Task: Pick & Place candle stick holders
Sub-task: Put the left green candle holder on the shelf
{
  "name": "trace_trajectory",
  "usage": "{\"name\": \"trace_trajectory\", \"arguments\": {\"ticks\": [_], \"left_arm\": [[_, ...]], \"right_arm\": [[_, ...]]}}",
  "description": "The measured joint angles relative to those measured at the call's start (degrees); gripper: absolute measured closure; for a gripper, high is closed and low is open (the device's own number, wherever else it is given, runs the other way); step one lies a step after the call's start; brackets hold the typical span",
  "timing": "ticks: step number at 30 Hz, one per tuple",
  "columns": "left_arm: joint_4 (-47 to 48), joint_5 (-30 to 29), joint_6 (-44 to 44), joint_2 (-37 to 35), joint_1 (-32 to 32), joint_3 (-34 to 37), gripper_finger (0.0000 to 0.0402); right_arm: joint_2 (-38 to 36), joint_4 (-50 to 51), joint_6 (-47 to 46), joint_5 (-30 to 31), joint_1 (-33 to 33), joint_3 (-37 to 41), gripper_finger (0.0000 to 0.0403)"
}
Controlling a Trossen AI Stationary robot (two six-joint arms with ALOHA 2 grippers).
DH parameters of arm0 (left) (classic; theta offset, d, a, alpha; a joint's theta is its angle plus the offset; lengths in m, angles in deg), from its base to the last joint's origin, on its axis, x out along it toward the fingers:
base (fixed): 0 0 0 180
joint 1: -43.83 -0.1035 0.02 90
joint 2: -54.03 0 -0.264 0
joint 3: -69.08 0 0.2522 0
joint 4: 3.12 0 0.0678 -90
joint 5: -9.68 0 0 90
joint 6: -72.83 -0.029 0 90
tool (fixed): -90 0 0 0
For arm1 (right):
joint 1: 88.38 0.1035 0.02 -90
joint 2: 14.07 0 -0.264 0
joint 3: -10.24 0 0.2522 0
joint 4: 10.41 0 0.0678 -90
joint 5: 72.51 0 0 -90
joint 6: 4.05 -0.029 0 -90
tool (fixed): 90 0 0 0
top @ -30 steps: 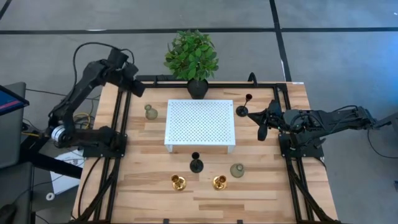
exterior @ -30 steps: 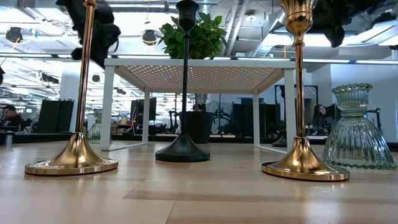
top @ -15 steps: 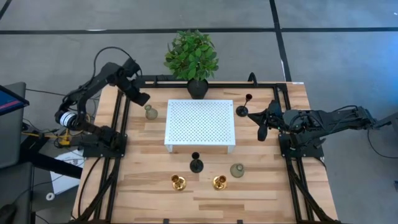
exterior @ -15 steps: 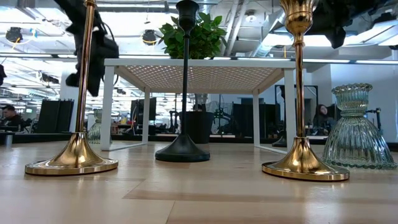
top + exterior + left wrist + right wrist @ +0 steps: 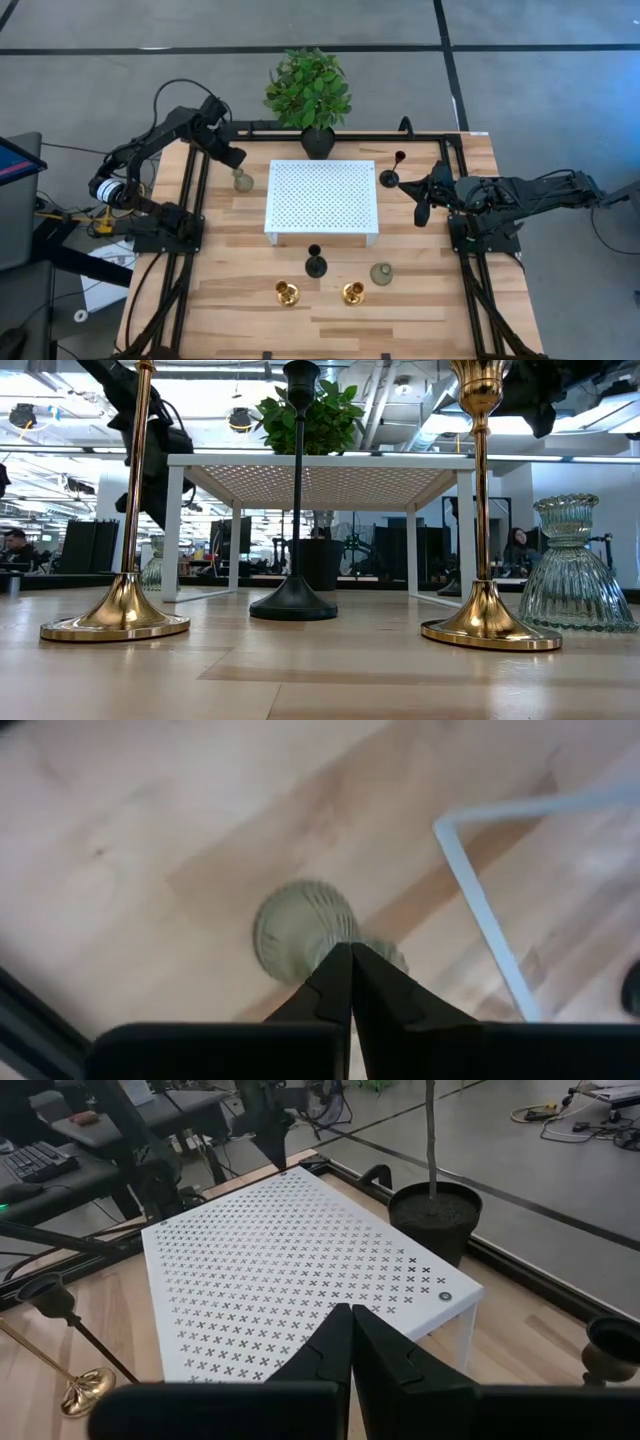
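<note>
My left gripper (image 5: 235, 161) is shut and hovers just above and to the far left of a grey-green bulbous holder (image 5: 241, 181), which stands on the table left of the white platform; the left wrist view shows it under the shut fingertips (image 5: 298, 928). My right gripper (image 5: 421, 216) is shut and empty right of the platform, near a black holder (image 5: 392, 176). A second black holder (image 5: 316, 264), two gold holders (image 5: 287, 293) (image 5: 352, 293) and a second grey-green holder (image 5: 381, 274) stand toward the near edge.
The white perforated platform (image 5: 322, 198) stands mid-table on thin legs. A black-potted green plant (image 5: 308, 88) stands at the far edge behind it. Black frame rails (image 5: 190, 215) run along both table sides. Bare wood lies at the near left and near right.
My left gripper has moved from the table's far left corner toward the right and near, and down, ending just over the grey-green holder left of the platform. My right arm has kept still.
</note>
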Motion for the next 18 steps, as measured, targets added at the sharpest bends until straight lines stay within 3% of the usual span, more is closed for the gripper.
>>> {"name": "trace_trajectory", "arguments": {"ticks": [7,18], "left_arm": [[-1.64,-1.22,1.03,0.00,0.00,0.00,0.0362],[-0.72,-1.42,1.26,0.00,1.04,0.01,0.0235]], "right_arm": [[0.00,0.04,-1.77,-0.10,0.00,0.00,0.0403],[-0.01,0.09,-1.90,-0.10,0.00,0.00,0.0403]]}}
